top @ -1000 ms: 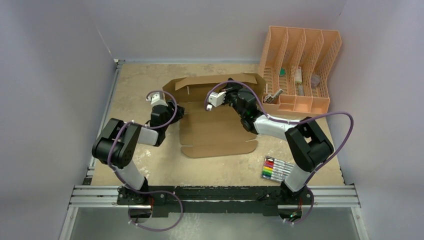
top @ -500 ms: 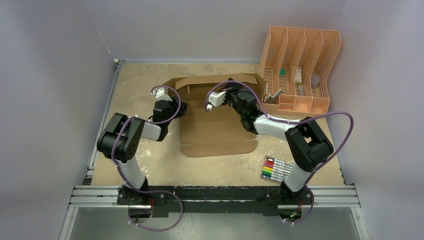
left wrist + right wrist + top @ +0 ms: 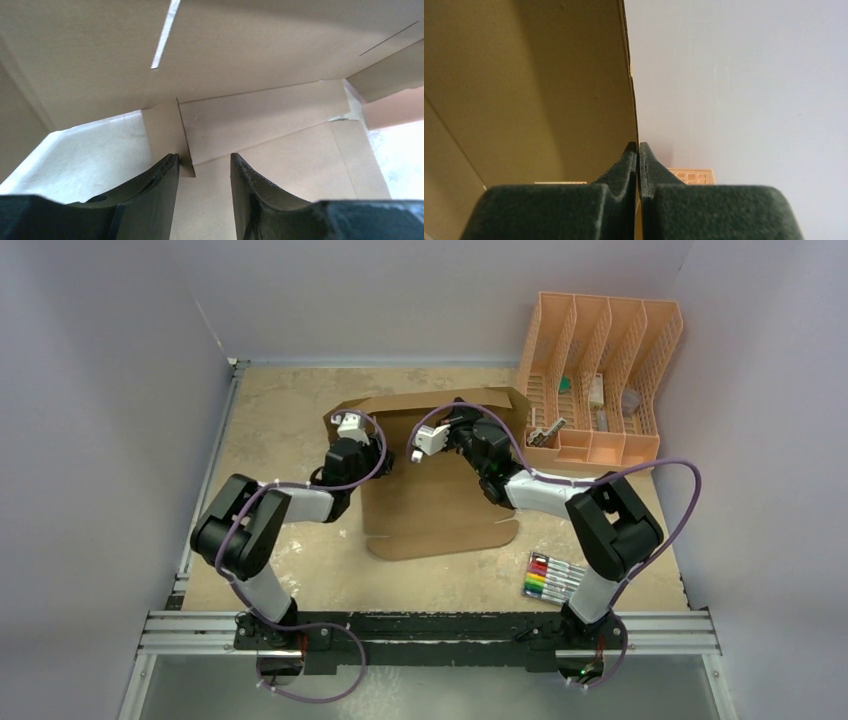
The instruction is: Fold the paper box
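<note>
The paper box (image 3: 440, 510) is a brown cardboard sheet lying flat mid-table, with its back panel (image 3: 430, 405) raised upright. My right gripper (image 3: 463, 420) is shut on the edge of that raised panel; in the right wrist view the fingers (image 3: 638, 146) pinch the thin edge of the panel (image 3: 549, 90). My left gripper (image 3: 372, 450) is over the sheet's left back corner, open. In the left wrist view its fingers (image 3: 202, 160) are spread over the flat base (image 3: 280, 170), with a small upright tab (image 3: 167, 135) against the left fingertip. The slotted back panel (image 3: 240, 50) rises ahead.
A peach slotted organizer (image 3: 600, 380) stands at the back right, close to the panel's right end; it also shows in the right wrist view (image 3: 691, 176). A pack of coloured markers (image 3: 555, 578) lies at the front right. Walls enclose the table.
My left gripper has moved right and toward the back, from beside the sheet's left edge to its left back corner. The left side flap has been pushed inward. The right gripper has kept its hold.
</note>
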